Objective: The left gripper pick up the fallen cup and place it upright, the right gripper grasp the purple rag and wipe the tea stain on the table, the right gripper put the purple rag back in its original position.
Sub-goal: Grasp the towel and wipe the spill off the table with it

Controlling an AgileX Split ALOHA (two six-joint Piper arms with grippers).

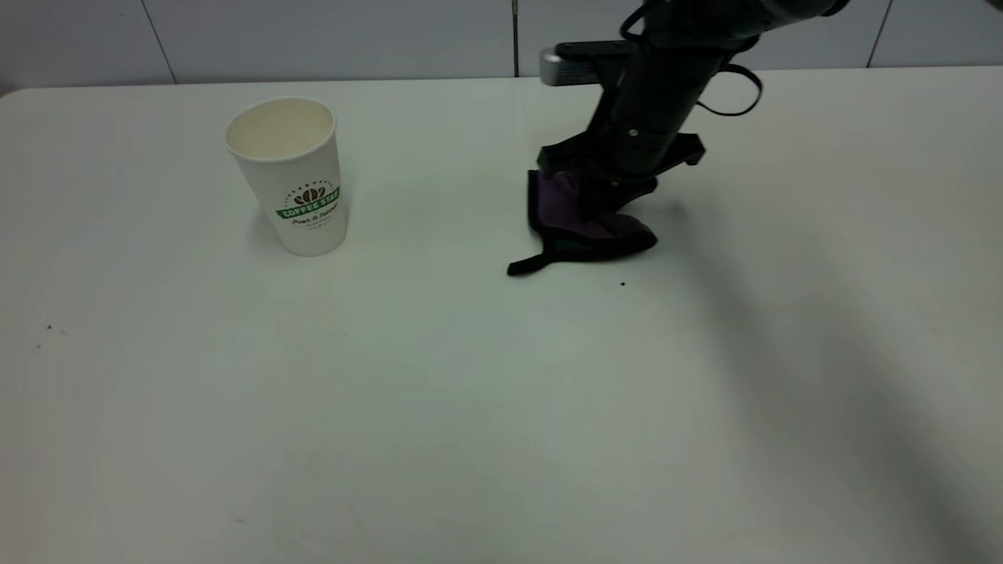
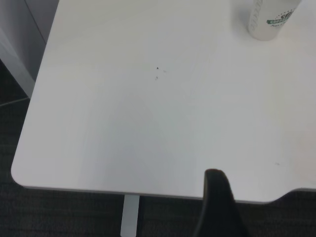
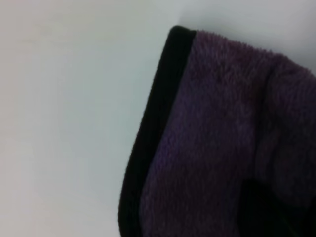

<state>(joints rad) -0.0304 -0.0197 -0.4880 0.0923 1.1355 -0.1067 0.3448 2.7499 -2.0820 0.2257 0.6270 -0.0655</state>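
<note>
The white cup (image 1: 291, 174) with the green COFFEE STAR band stands upright on the table (image 1: 470, 407) at the back left, mouth up; its lower part (image 2: 269, 19) also shows in the left wrist view. My left gripper (image 2: 219, 200) hangs back by the table's corner edge, far from the cup, outside the exterior view. My right gripper (image 1: 603, 200) is down on the crumpled purple rag (image 1: 584, 227), shut on a raised fold of it. The rag's purple pile and black edging (image 3: 217, 143) fill the right part of the right wrist view. The tea stain is hidden or out of view.
The rag's black loop tab (image 1: 526, 266) trails toward the front left on the tabletop. A tiny black speck (image 1: 623, 283) lies just in front of the rag, and a few specks (image 1: 48, 327) sit near the left edge. A tiled wall runs behind the table.
</note>
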